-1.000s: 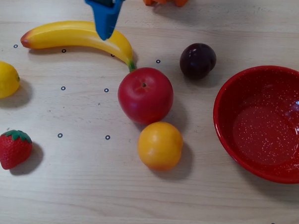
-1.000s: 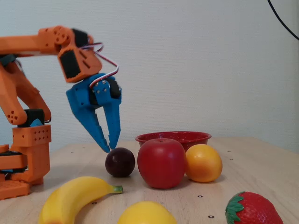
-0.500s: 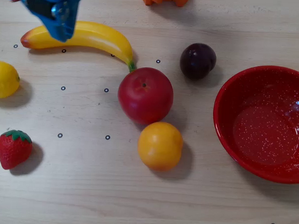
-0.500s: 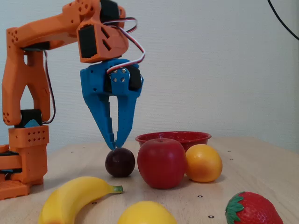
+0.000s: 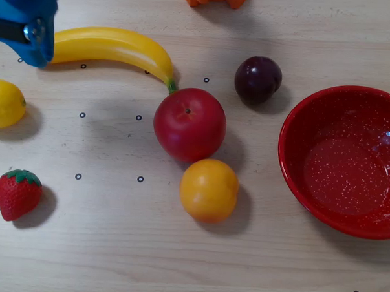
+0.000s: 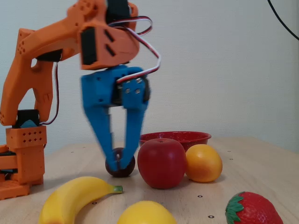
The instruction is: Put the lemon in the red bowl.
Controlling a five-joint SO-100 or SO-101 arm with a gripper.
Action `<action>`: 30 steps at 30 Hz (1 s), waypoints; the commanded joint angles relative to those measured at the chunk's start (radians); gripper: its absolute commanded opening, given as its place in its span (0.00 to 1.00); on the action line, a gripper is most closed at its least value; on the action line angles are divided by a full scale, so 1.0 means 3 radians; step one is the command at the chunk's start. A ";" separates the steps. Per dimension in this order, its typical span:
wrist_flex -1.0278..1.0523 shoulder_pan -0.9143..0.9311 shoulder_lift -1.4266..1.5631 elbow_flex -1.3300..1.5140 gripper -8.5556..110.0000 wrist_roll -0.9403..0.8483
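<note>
Pale wooden worktop [image 5: 177, 261]: my fingers [image 6: 115, 163], slightly parted and empty, hang above the banana [image 5: 115, 47], near the lemon [image 5: 5, 103].

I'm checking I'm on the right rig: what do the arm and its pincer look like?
The arm is orange printed plastic with black servo blocks and red-and-white cables looping at the wrist. The pincer is bright blue, with two long tapered fingers and small silver screws near its hinge.
</note>
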 commanded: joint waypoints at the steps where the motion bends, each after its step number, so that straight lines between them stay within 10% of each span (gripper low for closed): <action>1: 0.0092 -0.0102 0.0128 -0.0430 0.15 0.0174; 19: 0.0112 -0.0516 -0.0343 -0.1140 0.57 0.0552; 30: -0.0159 -0.0741 -0.0593 -0.1197 0.63 0.0787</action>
